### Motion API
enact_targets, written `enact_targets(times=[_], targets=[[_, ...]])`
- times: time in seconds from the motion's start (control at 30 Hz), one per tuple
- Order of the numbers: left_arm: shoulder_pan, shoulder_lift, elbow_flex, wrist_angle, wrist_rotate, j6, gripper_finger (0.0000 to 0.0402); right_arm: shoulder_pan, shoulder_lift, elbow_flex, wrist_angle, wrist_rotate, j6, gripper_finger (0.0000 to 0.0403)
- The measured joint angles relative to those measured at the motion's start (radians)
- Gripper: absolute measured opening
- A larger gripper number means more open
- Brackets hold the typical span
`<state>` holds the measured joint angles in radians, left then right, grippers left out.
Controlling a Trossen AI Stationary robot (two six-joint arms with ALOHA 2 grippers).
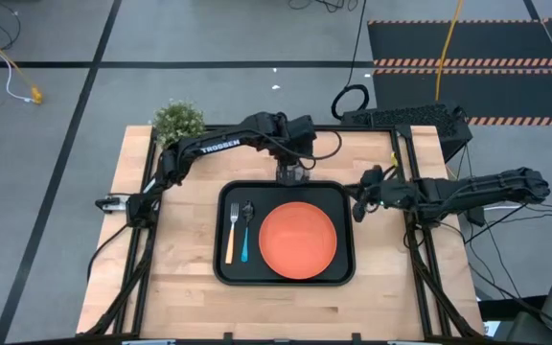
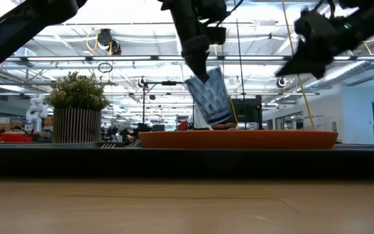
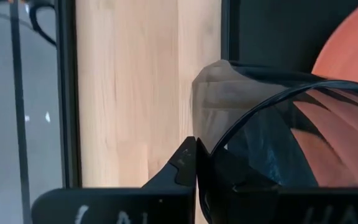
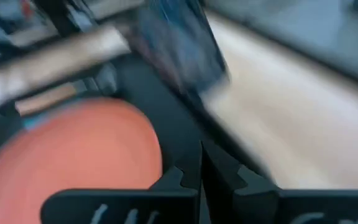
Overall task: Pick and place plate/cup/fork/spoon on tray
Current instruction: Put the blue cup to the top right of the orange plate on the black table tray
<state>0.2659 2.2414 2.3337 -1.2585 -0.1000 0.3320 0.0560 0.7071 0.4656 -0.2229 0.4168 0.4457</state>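
While the right gripper [image 1: 360, 203] hangs closed, the left gripper [image 1: 292, 174] grips the cup [image 2: 211, 97] above the tray [image 1: 286, 281].

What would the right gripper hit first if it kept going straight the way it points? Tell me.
The right gripper, shut and empty beside the tray's right rim, points toward the left gripper and the tilted cup it holds. The cup likely comes first, though depth and height are unclear; it might pass over the plate instead.
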Motion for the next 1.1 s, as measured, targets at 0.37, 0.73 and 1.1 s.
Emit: enact_targets(times=[0.37,0.73,1.1], targets=[[-0.020,0.000,0.000,0.215,-0.146,-0.018,0.0011,-0.031,0.155,0.000,0.433,0.107,-0.254,0.0000],[-0.040,0.000,0.000,0.638,-0.399,-0.029,0.0008,-0.012,0.304,0.000,0.778,0.483,-0.382,0.0000],[-0.046,0.000,0.000,0.864,-0.399,-0.038,0.0008,0.026,0.304,0.000,0.948,0.713,-0.599,0.0000]])
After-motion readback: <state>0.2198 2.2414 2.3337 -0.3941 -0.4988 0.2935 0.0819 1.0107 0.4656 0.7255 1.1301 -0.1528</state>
